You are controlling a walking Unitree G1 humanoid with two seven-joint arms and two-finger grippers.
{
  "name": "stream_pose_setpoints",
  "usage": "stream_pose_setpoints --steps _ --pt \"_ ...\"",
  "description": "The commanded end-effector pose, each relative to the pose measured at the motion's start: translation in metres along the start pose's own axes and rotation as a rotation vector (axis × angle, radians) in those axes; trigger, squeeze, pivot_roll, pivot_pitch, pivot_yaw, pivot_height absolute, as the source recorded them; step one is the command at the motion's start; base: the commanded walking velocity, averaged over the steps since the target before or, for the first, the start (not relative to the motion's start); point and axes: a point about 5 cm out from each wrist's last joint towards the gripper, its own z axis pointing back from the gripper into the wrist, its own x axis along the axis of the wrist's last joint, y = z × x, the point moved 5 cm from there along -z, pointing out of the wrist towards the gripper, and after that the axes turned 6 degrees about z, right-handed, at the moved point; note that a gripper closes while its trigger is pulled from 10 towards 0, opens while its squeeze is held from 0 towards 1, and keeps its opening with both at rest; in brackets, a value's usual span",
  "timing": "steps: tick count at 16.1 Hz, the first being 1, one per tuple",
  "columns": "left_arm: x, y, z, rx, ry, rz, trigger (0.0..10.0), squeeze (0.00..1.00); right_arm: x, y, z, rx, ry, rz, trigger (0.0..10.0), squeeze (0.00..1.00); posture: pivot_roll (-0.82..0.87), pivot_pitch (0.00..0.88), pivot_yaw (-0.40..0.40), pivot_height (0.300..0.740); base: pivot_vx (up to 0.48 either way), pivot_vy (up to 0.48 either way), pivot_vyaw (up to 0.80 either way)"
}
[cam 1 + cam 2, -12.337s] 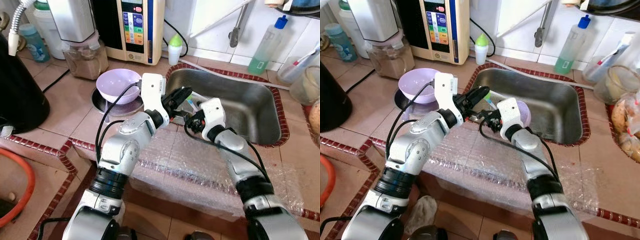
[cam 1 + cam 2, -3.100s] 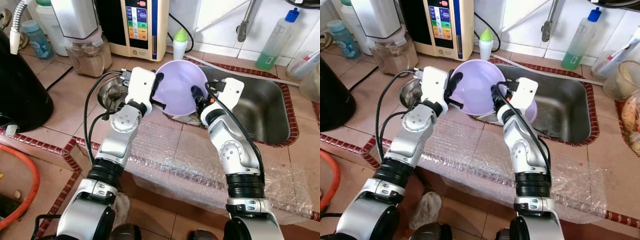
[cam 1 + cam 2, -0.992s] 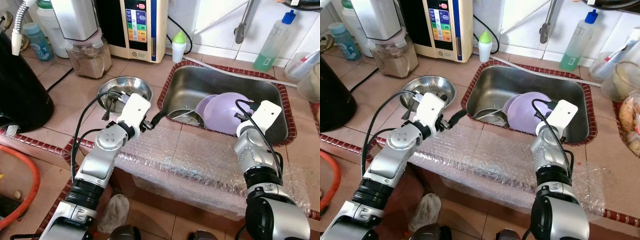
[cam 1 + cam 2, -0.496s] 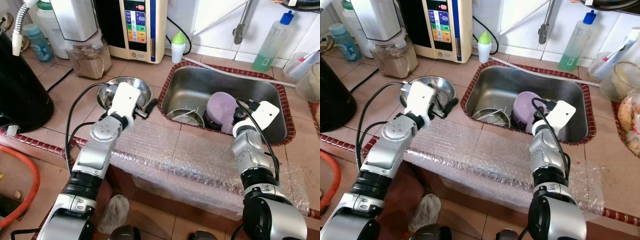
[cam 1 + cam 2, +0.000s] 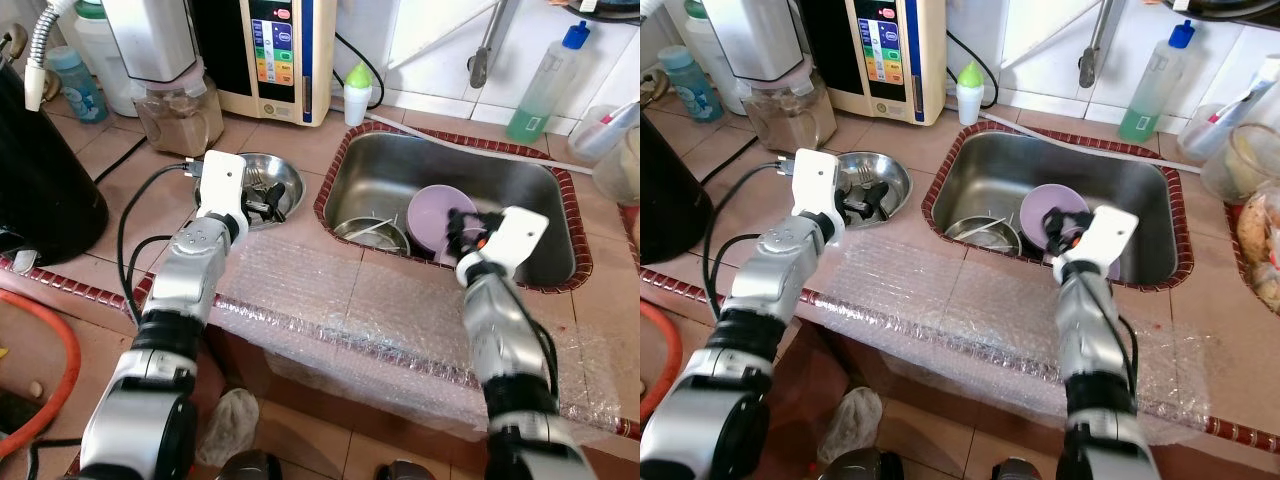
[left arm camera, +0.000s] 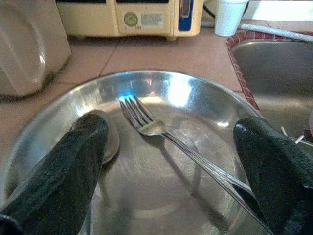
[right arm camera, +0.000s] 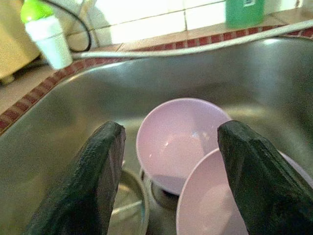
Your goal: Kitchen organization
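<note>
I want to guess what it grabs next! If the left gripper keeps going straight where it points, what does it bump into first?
Probably the fork lying in the steel bowl. The left gripper is open and aimed down into that bowl, the fork between its fingers. Depth is hard to judge, so it might meet the bowl's bottom instead.

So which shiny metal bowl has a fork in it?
The steel bowl on the counter, left of the sink, under the left gripper. A fork lies inside. The other steel bowl sits down in the sink.
</note>
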Motion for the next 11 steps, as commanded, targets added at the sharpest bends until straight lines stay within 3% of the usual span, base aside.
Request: stream_pose_setpoints --steps 1,2,3,4,5,6,7,11 --pt "-0.004 0.002 -0.004 0.013 0.047 0.059 10.0 0.32 0.007 0.006 0.006 0.034 -0.019 0.021 10.0 0.00 -0.12 0.042 0.072 0.740 0.000 0.000 0.00" --pt "-0.007 0.000 -0.006 0.006 0.063 0.081 10.0 0.00 0.007 0.007 0.009 0.037 -0.021 0.026 10.0 0.00 -0.12 0.044 0.075 0.740 0.000 0.000 0.00" --pt "-0.010 -0.003 -0.007 -0.010 0.081 0.108 9.8 0.00 0.008 0.008 0.012 0.044 -0.023 0.036 10.0 0.00 -0.13 0.045 0.080 0.740 0.000 0.000 0.00" --pt "-0.012 -0.004 -0.008 -0.013 0.095 0.136 4.8 0.00 0.007 0.009 0.015 0.048 -0.019 0.036 10.0 0.00 -0.13 0.046 0.083 0.740 0.000 0.000 0.00" --pt "-0.013 -0.007 -0.009 -0.025 0.105 0.143 4.2 0.00 0.007 0.009 0.017 0.048 -0.014 0.035 10.0 0.00 -0.13 0.046 0.084 0.740 0.000 0.000 0.00" --pt "-0.015 -0.009 -0.011 -0.034 0.119 0.173 0.9 0.00 0.006 0.010 0.019 0.049 -0.006 0.038 10.0 0.00 -0.13 0.046 0.086 0.740 0.000 0.000 0.00" --pt "-0.014 -0.012 -0.012 -0.047 0.121 0.187 0.0 0.00 0.006 0.010 0.020 0.050 -0.002 0.038 10.0 0.00 -0.13 0.046 0.088 0.740 0.000 0.000 0.00" --pt "-0.015 -0.012 -0.014 -0.039 0.135 0.234 0.0 0.00 0.007 0.012 0.020 0.051 0.008 0.040 10.0 0.00 -0.13 0.045 0.087 0.740 0.000 0.000 0.00"
